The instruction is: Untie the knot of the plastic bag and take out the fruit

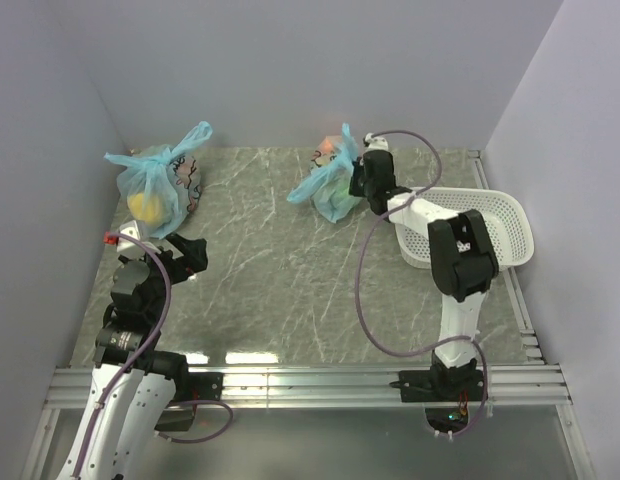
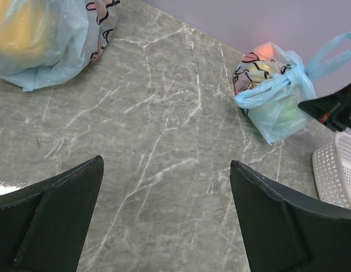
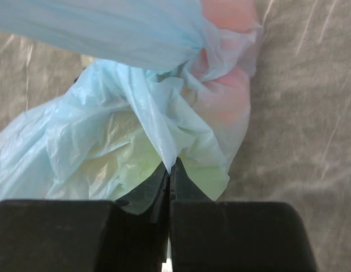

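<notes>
Pale lilac walls (image 1: 290,60), marbled grey tabletop (image 1: 270,270) (glossy)

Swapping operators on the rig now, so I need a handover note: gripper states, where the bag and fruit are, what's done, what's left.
Left gripper: open, empty, above bare table at the near left, away from both bags.
Right gripper: shut on a fold of the plastic bag, near the knot.
The plastic bag sits far middle of the table, next to the white basket. The other bag, with a yellow lump inside, is far left, with nothing touching it.
Done: grip on the film only. The knot looks tied, and the fruit shows only as tints through the film.
Left: untie the knot, take out the fruit.
</notes>
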### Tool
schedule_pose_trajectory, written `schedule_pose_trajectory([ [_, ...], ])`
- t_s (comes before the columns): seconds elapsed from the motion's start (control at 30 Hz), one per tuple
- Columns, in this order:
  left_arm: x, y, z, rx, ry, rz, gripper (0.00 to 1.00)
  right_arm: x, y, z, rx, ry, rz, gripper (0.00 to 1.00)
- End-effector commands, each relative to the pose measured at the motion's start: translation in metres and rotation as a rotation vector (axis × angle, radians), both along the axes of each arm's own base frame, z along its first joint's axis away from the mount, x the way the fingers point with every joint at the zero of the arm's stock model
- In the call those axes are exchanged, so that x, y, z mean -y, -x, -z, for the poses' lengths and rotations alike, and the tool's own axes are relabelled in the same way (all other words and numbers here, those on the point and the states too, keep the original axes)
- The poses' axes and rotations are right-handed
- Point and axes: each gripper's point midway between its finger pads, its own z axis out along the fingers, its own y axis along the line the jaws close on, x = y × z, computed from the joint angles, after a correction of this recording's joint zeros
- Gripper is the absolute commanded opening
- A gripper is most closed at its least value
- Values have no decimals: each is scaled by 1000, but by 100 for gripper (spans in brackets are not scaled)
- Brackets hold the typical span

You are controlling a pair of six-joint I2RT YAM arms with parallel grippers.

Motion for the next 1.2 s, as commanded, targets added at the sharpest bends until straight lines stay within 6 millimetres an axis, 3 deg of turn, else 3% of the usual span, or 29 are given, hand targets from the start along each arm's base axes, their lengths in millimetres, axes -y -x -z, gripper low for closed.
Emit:
schedule_pose_trajectory([
  [0.0,3,-1,-24,66,-1,24,99,-35,40,-45,80,15,-188,0],
  [0.1,7,-2,-23,63,-3,45,99,-72,96,-57,93,20,-366,0],
  [0.17,8,-2,-20,52,-3,53,99,-101,145,-61,99,53,-507,0],
  [0.2,9,-2,-20,49,-6,58,99,-111,164,-73,128,56,-564,0],
  [0.27,10,-4,-17,37,-6,64,99,-132,208,-62,104,91,-661,0],
  [0.4,13,-5,-13,14,-2,80,99,-140,273,-57,109,97,-744,0],
  [0.47,15,-5,-13,12,0,87,99,-136,289,-52,99,88,-742,0],
  [0.5,15,-4,-12,10,0,89,99,-125,298,-44,84,91,-724,0],
  [0.57,16,-4,-13,11,6,92,99,-108,302,-34,61,102,-667,0],
  [0.7,29,-3,-12,8,41,154,99,-45,293,-13,7,131,-368,0],
  [0.73,34,-4,-12,2,64,173,99,-20,278,-15,18,130,-222,0],
  [0.77,39,-4,-11,-1,80,198,99,-3,280,-7,-35,97,-128,0],
  [0.87,57,-4,-10,-25,139,284,98,42,276,0,-80,3,83,12],
  [0.93,68,-5,-9,-50,162,340,98,62,278,0,-76,-28,161,36],
  [1.0,74,-6,-12,-59,162,367,98,62,280,-16,-32,-47,143,57],
  [1.1,77,-10,-12,-82,136,387,98,45,284,-42,17,-75,48,72],
  [1.17,76,-15,-10,-92,105,385,98,36,283,-52,39,-59,13,75],
])
